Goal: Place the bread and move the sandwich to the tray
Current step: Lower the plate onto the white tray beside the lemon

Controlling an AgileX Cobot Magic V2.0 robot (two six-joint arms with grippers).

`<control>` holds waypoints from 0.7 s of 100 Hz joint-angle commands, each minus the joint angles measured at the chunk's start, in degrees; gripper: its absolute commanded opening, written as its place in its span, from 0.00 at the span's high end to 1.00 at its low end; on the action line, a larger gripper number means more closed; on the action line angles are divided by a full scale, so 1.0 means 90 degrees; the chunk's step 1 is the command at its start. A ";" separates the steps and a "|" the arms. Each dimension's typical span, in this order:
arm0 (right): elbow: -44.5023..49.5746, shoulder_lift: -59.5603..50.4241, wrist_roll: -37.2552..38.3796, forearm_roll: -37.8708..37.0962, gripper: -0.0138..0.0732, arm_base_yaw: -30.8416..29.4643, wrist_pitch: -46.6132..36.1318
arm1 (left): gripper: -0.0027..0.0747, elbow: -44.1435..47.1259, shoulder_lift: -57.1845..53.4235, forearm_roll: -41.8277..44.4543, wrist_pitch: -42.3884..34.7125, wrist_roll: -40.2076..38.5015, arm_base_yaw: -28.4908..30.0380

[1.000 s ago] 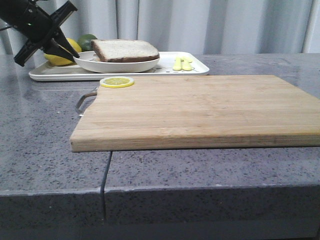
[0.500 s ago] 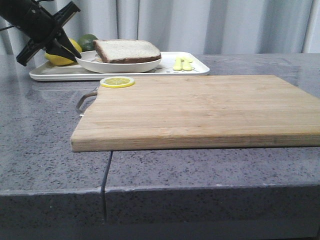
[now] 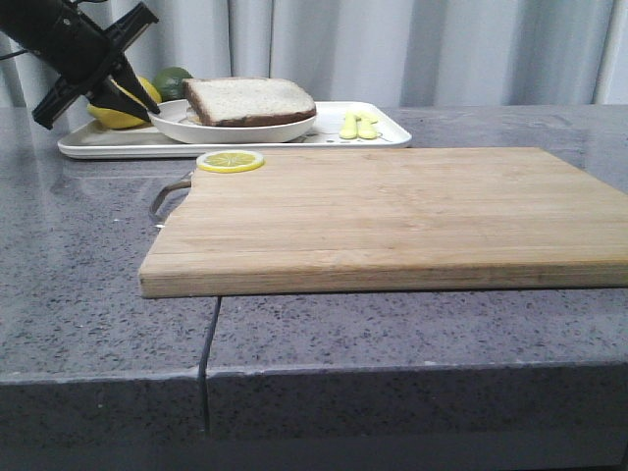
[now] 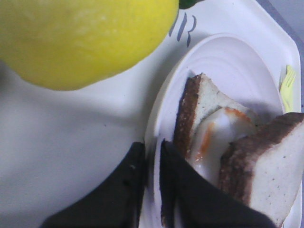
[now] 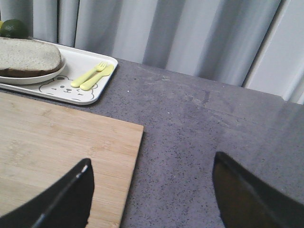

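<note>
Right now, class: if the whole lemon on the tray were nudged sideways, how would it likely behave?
The lemon looks rounded and smooth-skinned, so it would probably roll rather than slide. The tray has only a low rim, which might not stop it. It sits close beside the plate, so it would likely bump that first.

Lemon [image 4: 80,40] crowds the plate [image 4: 237,71] (seemingly near).

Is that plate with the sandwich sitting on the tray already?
Yes. The plate with the sandwich rests on the tray; the left gripper pinches its rim.
</note>
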 commanded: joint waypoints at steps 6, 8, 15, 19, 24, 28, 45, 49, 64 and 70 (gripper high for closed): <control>-0.0165 0.0052 0.0009 -0.0075 0.24 -0.0049 -0.0541 | 0.76 -0.0250 -0.0467 -0.0220 -0.0229 -0.0076 -0.0049; -0.0165 0.0052 0.0009 -0.0075 0.24 -0.0049 -0.0541 | 0.74 -0.0250 -0.0467 -0.0220 -0.0229 -0.0076 -0.0049; -0.0165 0.0052 0.0009 -0.0075 0.24 -0.0049 -0.0541 | 0.69 -0.0250 -0.0467 -0.0220 -0.0229 -0.0076 -0.0049; -0.0165 0.0052 0.0009 -0.0075 0.24 -0.0049 -0.0541 | 0.66 -0.0250 -0.0467 -0.0220 -0.0229 -0.0076 -0.0049; -0.0165 0.0052 0.0009 -0.0075 0.24 -0.0049 -0.0541 | 0.61 -0.0250 -0.0467 -0.0220 -0.0216 -0.0076 -0.0049; -0.0165 0.0052 0.0009 -0.0075 0.24 -0.0049 -0.0541 | 0.57 -0.0250 -0.0467 -0.0220 -0.0189 -0.0076 -0.0049; -0.0165 0.0052 0.0009 -0.0075 0.24 -0.0049 -0.0541 | 0.47 -0.0250 -0.0467 -0.0176 -0.0028 -0.0076 -0.0025; -0.0165 0.0052 0.0009 -0.0075 0.24 -0.0049 -0.0541 | 0.47 -0.0250 -0.0467 -0.0176 0.0021 -0.0076 -0.0007; -0.0165 0.0052 0.0009 -0.0075 0.24 -0.0049 -0.0541 | 0.46 -0.0250 -0.0557 -0.0176 0.0100 -0.0076 0.0049; -0.0165 0.0052 0.0009 -0.0075 0.24 -0.0049 -0.0541 | 0.46 -0.0250 -0.0634 -0.0162 0.0100 -0.0063 0.0084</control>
